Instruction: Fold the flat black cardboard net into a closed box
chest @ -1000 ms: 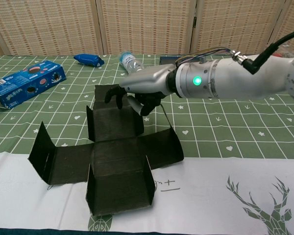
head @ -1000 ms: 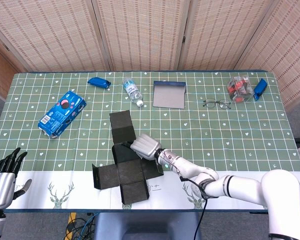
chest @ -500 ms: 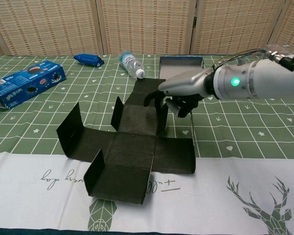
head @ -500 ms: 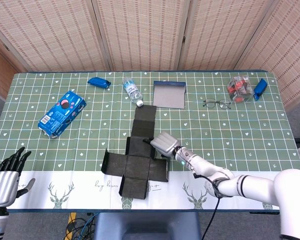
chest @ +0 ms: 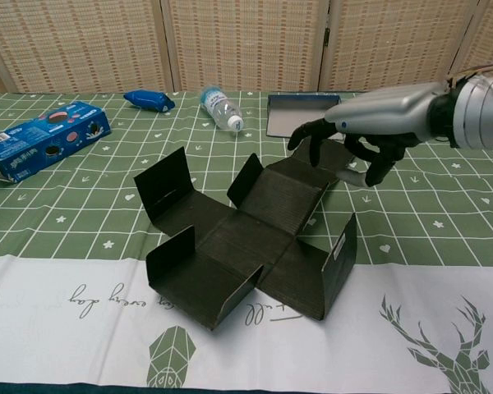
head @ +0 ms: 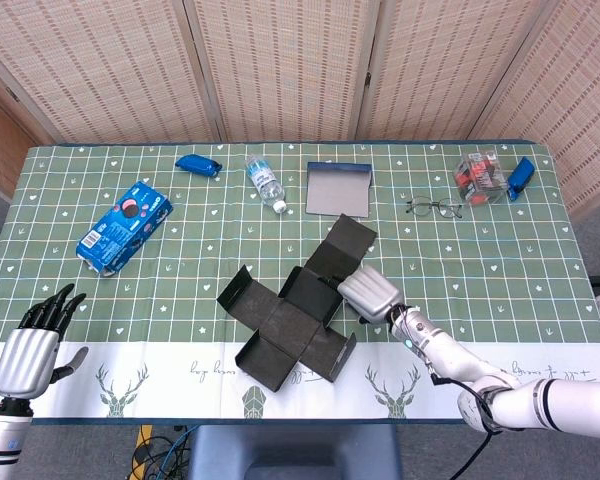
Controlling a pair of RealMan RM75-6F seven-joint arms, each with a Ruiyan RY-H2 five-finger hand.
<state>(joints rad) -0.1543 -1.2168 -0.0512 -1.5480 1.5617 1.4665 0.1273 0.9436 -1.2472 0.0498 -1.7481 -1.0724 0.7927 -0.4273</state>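
Observation:
The black cardboard net (head: 298, 310) lies on the table turned at an angle, with several side flaps standing up; the chest view shows the net (chest: 246, 234) in the centre. My right hand (head: 370, 295) is at the net's right side, where the long strip of panels runs toward the far right. In the chest view the right hand (chest: 366, 135) holds its dark fingers (chest: 312, 141) open above that far panel, gripping nothing. My left hand (head: 35, 340) hovers at the table's front left corner, fingers spread and holding nothing.
A blue cookie box (head: 125, 226) lies at the left. A blue packet (head: 197, 164), a water bottle (head: 265, 183) and a grey tray (head: 338, 189) line the back. Glasses (head: 435, 208) and a clear container (head: 480, 176) sit at the back right. A white runner (chest: 394, 328) covers the front edge.
The right hand has dragged the net to the right and turned it clockwise in the head view, so the long strip now points to the back right. The left hand has shifted slightly.

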